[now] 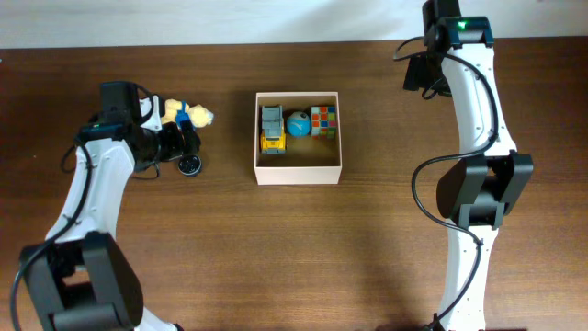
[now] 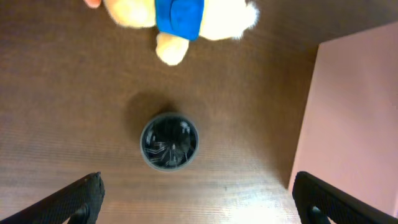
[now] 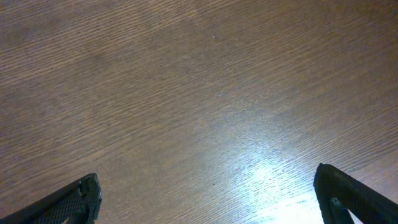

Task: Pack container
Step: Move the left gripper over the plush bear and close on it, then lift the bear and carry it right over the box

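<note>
Overhead: container (image 1: 299,174) upper centre of frame, pale cream, thin walls, tan floor. Near-square, no clear long axis, sides parallel to frame edges, opening up. Toy truck (image 1: 273,129), blue ball (image 1: 298,124), colour cube (image 1: 322,120) along its upper wall. Surface (image 1: 303,257) dark brown wood; pale strip along frame top.

Left wrist: container wall at right edge; left pincer (image 2: 199,202) spread wide, gripping nothing; black round cup (image 2: 169,141) at centre, plush toy (image 2: 180,15) at top.

Right wrist: right pincer (image 3: 208,199) wide over bare wood.

I can't make out any writing, number or brand anywhere. The container (image 1: 299,174) has plain walls. The small toys (image 1: 298,123) in it are too tiny to show print.
</note>
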Tool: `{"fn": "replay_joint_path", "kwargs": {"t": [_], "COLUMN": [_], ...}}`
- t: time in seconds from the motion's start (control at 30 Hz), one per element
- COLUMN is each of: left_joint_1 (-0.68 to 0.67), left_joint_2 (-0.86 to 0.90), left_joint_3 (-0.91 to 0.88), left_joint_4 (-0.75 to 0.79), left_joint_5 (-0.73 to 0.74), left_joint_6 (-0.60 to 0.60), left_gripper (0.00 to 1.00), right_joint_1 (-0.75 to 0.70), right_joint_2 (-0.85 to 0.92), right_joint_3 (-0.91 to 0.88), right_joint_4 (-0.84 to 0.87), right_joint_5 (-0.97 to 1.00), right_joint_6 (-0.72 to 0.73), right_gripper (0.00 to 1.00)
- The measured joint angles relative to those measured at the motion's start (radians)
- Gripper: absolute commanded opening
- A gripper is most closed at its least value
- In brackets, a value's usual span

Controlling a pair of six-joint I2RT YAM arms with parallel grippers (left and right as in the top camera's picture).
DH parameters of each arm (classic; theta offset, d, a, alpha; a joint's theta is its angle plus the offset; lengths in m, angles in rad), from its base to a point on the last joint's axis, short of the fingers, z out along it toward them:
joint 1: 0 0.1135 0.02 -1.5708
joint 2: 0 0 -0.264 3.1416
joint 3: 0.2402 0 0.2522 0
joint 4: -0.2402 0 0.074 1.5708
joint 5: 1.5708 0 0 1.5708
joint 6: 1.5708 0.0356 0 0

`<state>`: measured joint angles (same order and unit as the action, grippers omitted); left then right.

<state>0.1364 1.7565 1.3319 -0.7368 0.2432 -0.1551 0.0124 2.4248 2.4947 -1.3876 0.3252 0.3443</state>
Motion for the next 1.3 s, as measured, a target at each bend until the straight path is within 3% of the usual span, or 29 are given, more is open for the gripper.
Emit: {"fn": "replay_joint_path", "kwargs": {"t": [0.3, 0.73, 1.3], "left_joint_1": [-0.001, -0.001, -0.001], "left_joint_2": [0.019, 0.15, 0.292], "left_joint_3": [0.004, 0.006, 0.006], "left_joint_4": [0.386, 0.377, 0.526], "left_joint_5": [-0.057, -0.201, -0.256], "left_joint_6": [-0.003, 0.01, 0.129], "left_gripper": [0.99, 0.99, 0.98], "right_joint_1": [0.0, 0.0, 0.0], "right_joint_2": [0.0, 0.0, 0.0], "right_joint_3": [0.0, 0.0, 0.0], "right_joint_4": [0.0, 0.0, 0.0], "right_joint_5": [0.0, 0.0, 0.0], "right_joint_6": [0.0, 0.0, 0.0], "right_gripper": [0.99, 0.99, 0.99]}}
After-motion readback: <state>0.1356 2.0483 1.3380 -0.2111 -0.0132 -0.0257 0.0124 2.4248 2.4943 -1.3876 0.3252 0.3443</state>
